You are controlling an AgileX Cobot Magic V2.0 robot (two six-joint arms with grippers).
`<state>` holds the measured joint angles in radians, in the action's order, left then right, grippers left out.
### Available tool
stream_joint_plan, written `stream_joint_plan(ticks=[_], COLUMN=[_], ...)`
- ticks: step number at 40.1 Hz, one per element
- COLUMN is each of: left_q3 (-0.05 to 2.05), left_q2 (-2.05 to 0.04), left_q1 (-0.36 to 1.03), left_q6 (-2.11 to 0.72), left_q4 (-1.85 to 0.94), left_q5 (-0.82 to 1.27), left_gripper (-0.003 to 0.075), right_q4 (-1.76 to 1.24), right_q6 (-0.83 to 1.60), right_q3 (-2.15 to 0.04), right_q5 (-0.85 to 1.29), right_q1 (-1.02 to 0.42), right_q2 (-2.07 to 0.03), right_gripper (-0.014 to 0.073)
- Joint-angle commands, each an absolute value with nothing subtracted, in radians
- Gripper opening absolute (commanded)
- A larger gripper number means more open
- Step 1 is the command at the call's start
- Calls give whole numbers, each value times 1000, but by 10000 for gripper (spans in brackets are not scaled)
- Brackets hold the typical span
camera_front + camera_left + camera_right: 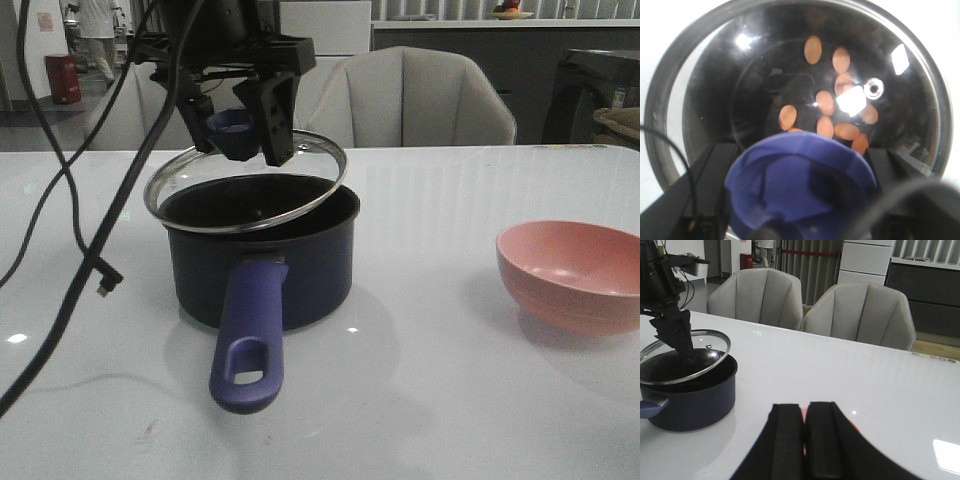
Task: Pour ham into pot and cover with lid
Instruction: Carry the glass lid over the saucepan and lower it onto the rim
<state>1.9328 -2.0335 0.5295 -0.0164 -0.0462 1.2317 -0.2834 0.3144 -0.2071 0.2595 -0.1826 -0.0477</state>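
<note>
Several pale-orange pieces of ham (825, 101) already lie on the black floor of the pot (262, 262), so we judge the pour done and the covering step in hand. Our left gripper (243, 135) has its jaws closed on the blue knob of the lid (247, 183), which hangs tilted just above the pot, its rim lower at 9 o'clock. Our right gripper (804, 440) holds its jaws pressed together on nothing, above the surface (450, 400) near the pink bowl (572, 275). Next we need to level the lid, centre it over the pot's rim, lower it until it seats, then let go.
</note>
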Motion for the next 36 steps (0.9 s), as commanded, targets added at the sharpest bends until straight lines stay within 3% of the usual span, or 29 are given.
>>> stream_joint_plan(ticks=[1, 36], left_q3=[2021, 2084], left_q2=[-1995, -2066], left_q1=[534, 534], left_q6=[-12, -10], left_q4=[-56, -83], left_q5=[1244, 1286], left_gripper=[122, 127], right_q4=[-291, -291], right_q6=[323, 323], right_q3=[-235, -235], right_q5=[181, 181], right_q1=[-187, -187], right_q2=[-60, -60], right_gripper=[153, 153])
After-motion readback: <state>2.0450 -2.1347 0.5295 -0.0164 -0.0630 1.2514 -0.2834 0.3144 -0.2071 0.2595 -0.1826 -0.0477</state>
